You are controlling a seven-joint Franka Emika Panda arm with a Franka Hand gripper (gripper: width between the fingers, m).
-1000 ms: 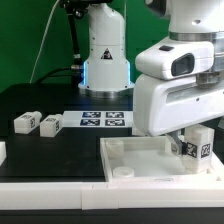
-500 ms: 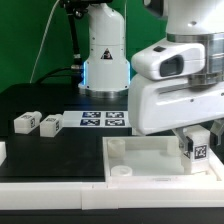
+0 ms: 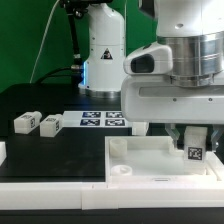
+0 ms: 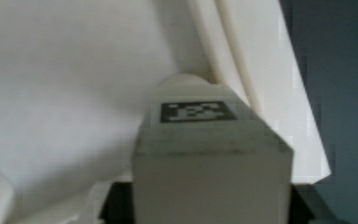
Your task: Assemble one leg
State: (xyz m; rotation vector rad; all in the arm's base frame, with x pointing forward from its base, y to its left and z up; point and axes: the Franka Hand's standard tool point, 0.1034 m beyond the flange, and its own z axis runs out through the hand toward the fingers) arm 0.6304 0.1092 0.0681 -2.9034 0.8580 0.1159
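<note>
My gripper (image 3: 197,134) is shut on a leg (image 3: 196,150), a small white block with a black-and-white tag. It holds the leg upright over the right part of the large white panel (image 3: 145,158), close to its surface. In the wrist view the leg (image 4: 202,150) fills the middle, tag facing the camera, with the panel (image 4: 69,90) and its raised edge behind it. The gripper (image 4: 208,202) shows only as dark fingers (image 4: 126,205) on either side of the block. Two more legs (image 3: 24,123) (image 3: 48,125) lie on the black table at the exterior view's left.
The marker board (image 3: 103,120) lies flat behind the panel, in front of the arm's white base (image 3: 103,55). A round hole boss (image 3: 122,171) sits at the panel's near left corner. The arm's bulky wrist housing (image 3: 170,90) is above the panel's far right part.
The wrist housing has swung toward the exterior view's left. The held leg has kept its height above the panel and stays over its right part.
</note>
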